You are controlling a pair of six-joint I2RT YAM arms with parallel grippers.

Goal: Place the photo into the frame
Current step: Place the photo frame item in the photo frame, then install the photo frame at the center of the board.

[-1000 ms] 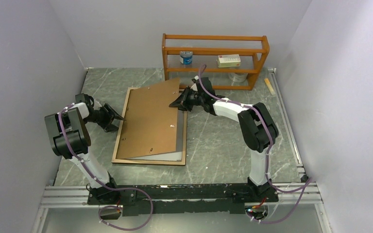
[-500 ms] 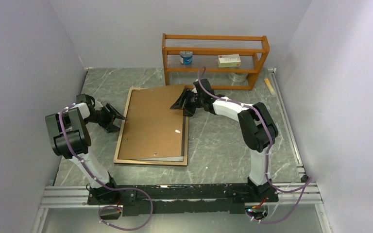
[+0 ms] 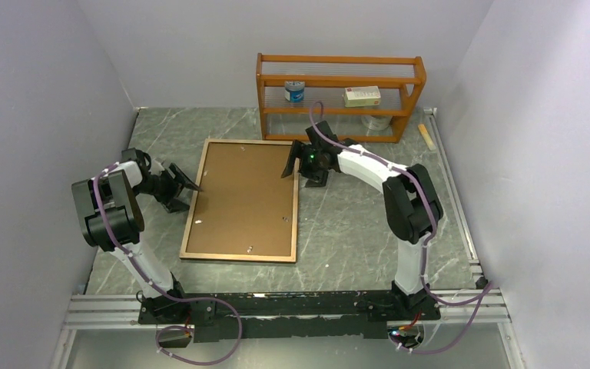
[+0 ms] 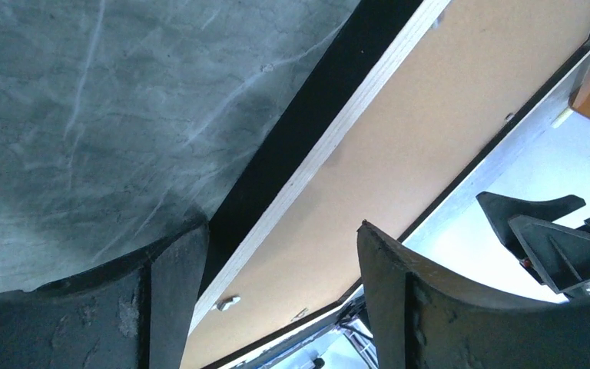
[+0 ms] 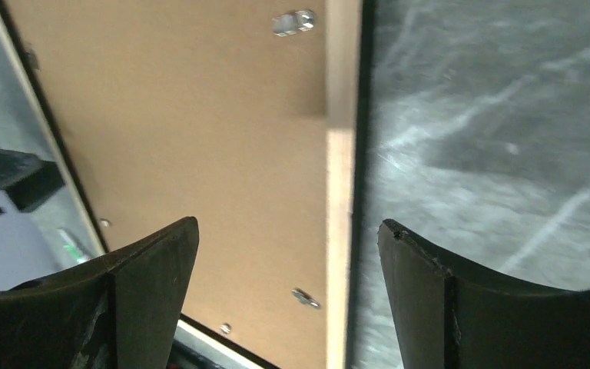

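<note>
The frame lies back side up on the marble table, its light wood rim around a brown backing board that rests flat inside it. The photo is hidden. My left gripper stands open at the frame's left edge; in the left wrist view that gripper has the wood rim showing between its fingers, untouched. Over the frame's right edge near the far corner, my right gripper is open. In the right wrist view the right gripper holds nothing, with rim and backing board below.
An orange-brown shelf rack stands at the back with a can and a small box on it. A small wooden block lies at the far right. Walls close in left, right and behind.
My right gripper opened and let go of the tilted backing board, which dropped flat into the frame. My left gripper opened a little wider and stayed at the left edge.
</note>
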